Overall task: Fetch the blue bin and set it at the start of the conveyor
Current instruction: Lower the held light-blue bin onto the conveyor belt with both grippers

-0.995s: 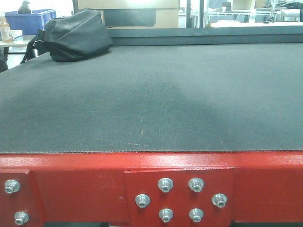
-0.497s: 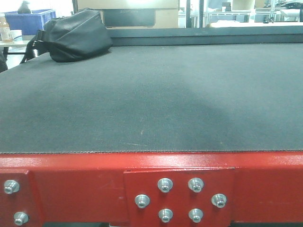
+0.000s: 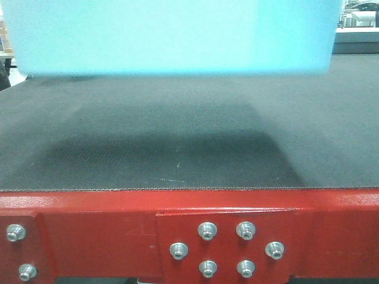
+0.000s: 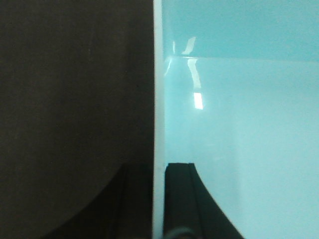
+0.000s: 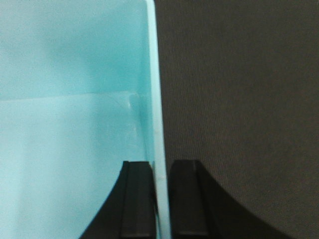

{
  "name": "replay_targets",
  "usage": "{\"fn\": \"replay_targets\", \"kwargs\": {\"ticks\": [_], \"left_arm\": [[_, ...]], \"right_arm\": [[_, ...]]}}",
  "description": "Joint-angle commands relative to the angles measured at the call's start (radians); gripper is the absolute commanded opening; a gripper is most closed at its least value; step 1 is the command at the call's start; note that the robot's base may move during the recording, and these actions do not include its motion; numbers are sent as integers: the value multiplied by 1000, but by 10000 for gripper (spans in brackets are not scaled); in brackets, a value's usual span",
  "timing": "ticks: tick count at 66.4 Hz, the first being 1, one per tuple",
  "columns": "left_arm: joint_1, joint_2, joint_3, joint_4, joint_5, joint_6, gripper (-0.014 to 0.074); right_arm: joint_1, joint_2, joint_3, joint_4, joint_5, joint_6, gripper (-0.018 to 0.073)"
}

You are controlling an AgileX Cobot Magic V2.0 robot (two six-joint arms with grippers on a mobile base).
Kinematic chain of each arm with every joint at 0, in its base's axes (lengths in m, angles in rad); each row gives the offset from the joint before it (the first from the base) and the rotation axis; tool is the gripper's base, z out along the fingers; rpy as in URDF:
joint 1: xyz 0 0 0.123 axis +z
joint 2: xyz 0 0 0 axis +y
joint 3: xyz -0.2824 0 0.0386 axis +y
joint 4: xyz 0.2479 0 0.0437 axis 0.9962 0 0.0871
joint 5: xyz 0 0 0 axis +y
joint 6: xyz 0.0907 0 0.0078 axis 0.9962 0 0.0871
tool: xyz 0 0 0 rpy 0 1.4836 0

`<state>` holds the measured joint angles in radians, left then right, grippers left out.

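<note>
The blue bin [image 3: 172,35] is a pale cyan tub that fills the top of the front view, blurred, held above the black belt of the conveyor start [image 3: 189,148]. It casts a dark shadow on the belt. The belt's red frame with silver hex bolts [image 3: 225,248] runs along the bottom. In the left wrist view my left gripper [image 4: 158,199] is shut on the bin's left wall [image 4: 158,99], one finger inside the bin [image 4: 239,124] and one outside. In the right wrist view my right gripper [image 5: 160,199] is shut on the bin's right wall [image 5: 155,99] in the same way.
The black belt shows under both wrist views beside the bin [image 4: 75,99] [image 5: 239,99]. A raised dark edge and shelving show at the far right behind the belt [image 3: 358,41]. The bin hides whatever lies at the belt's far left.
The blue bin has come into the front view from above and now covers the top of it, hiding the black bag on the belt. A shadow has spread over the belt.
</note>
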<state>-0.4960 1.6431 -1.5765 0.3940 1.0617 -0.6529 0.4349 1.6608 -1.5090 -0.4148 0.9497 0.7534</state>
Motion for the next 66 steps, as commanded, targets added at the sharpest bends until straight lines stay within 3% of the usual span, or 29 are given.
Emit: {"fn": "replay_targets", "kwargs": {"ticks": [1,10,27,43,56,60,66], "left_arm": [[-25,34,32,-122,-228,-4,-111],[-19,64,93,-146,-328,-4,-111],[3,107,105,-137,-339,-4,-111],[13,118,105,-117,-343,-4,-111],[13,119,105,-110,-369,-4,-103],[13,119,105,-99,-372,-4,-45],[13,119,105,-93,-372,-4,112]], "right_arm": [[-2,10,19,85,-148,3,-163],[-18,28,79,101,-194,-2,-163],[-22,63,126,112,-267,-2,-163],[-24,65,126,42,-308,-2,-163],[-24,71,126,40,-310,-2,-163],[-24,73,126,40,-311,-2,-106],[-24,75,126,40,-306,-2,82]]}}
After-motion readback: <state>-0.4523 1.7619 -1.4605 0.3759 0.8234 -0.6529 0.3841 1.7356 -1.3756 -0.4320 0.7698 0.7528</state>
